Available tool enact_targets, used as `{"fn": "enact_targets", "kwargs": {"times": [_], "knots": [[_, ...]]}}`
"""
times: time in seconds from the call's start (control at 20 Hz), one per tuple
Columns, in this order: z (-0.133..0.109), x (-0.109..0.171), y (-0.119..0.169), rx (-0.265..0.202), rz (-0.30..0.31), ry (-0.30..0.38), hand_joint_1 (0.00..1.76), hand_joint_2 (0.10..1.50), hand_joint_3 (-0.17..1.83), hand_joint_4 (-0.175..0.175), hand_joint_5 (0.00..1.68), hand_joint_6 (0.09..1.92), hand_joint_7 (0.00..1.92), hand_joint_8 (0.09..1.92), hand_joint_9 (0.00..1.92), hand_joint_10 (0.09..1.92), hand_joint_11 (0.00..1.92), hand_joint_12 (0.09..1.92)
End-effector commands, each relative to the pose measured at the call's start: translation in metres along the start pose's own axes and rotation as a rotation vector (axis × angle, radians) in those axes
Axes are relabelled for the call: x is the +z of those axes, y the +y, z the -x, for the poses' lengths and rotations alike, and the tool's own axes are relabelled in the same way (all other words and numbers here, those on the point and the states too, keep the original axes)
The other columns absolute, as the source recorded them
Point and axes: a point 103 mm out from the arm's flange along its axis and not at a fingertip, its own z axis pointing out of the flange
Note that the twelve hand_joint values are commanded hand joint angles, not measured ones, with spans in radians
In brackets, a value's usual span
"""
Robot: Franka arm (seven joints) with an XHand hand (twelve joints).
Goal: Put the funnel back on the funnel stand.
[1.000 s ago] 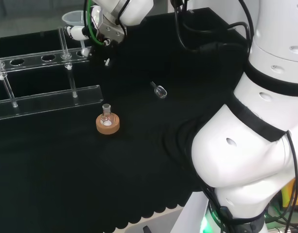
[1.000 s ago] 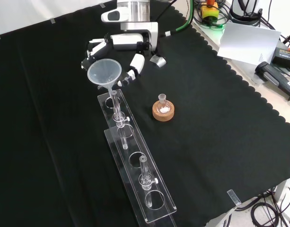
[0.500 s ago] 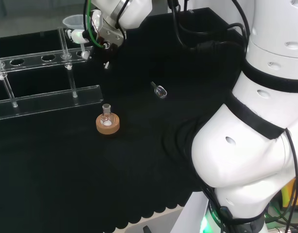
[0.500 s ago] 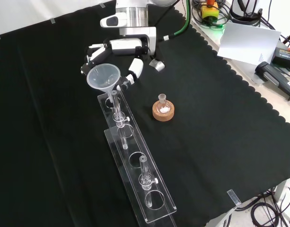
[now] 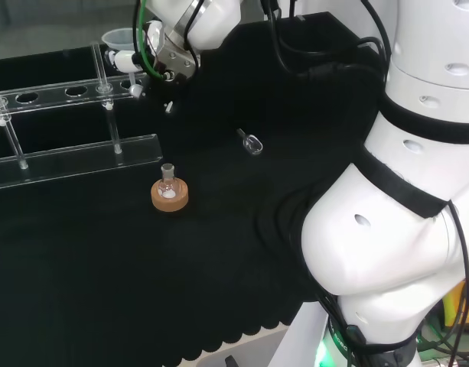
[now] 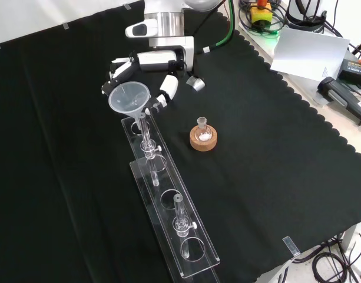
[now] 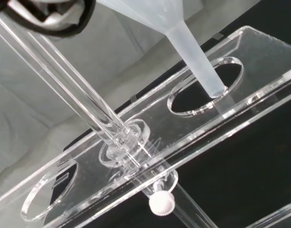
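Observation:
The hand (image 6: 158,58) reaches in from the top of the front view and is curled round a cloudy plastic funnel (image 6: 129,97), with fingers (image 6: 168,86) on either side of its cone. The funnel stands upright over the far end of the clear acrylic funnel stand (image 6: 161,181). In the wrist view the funnel's stem (image 7: 197,66) points into the end hole (image 7: 192,102) of the stand's top plate (image 7: 259,61), its tip at about the level of the rim. In the head view the funnel (image 5: 115,38) and hand (image 5: 170,52) are at the right end of the stand (image 5: 50,93).
A small flask on a cork ring (image 6: 202,137) stands right of the stand in the front view. A glass stopper (image 5: 250,143) lies on the cloth beyond it. Thin clear posts (image 6: 145,132) rise from the stand close to the funnel. Papers (image 6: 310,52) lie off the cloth.
The hand has lowered the funnel a little, bringing its stem down toward the stand's end hole. The flask and stopper have not moved.

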Motion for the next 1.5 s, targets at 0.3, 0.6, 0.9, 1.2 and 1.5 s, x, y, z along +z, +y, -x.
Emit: {"fn": "enact_targets", "kwargs": {"times": [0.3,0.6,0.9,1.2,1.5], "knots": [[0.004,0.008,-0.002,-0.007,-0.025,0.002,0.82,0.59,0.67,-0.02,0.66,0.09,0.83,0.66,0.54,0.65,0.0,1.56],[0.011,0.018,-0.005,0.006,-0.05,0.006,0.82,0.58,0.67,-0.02,0.67,0.09,0.83,0.66,0.55,0.65,0.0,1.56],[0.019,0.025,-0.008,0.017,-0.071,0.011,0.82,0.58,0.67,-0.02,0.67,0.09,0.83,0.66,0.55,0.65,0.0,1.56],[0.027,0.024,-0.01,0.031,-0.081,0.006,0.82,0.58,0.67,-0.02,0.66,0.09,0.83,0.66,0.54,0.65,0.0,1.56],[0.027,0.026,-0.013,0.032,-0.091,0.006,0.82,0.58,0.67,-0.02,0.66,0.09,0.83,0.66,0.54,0.65,0.0,1.56]]}}
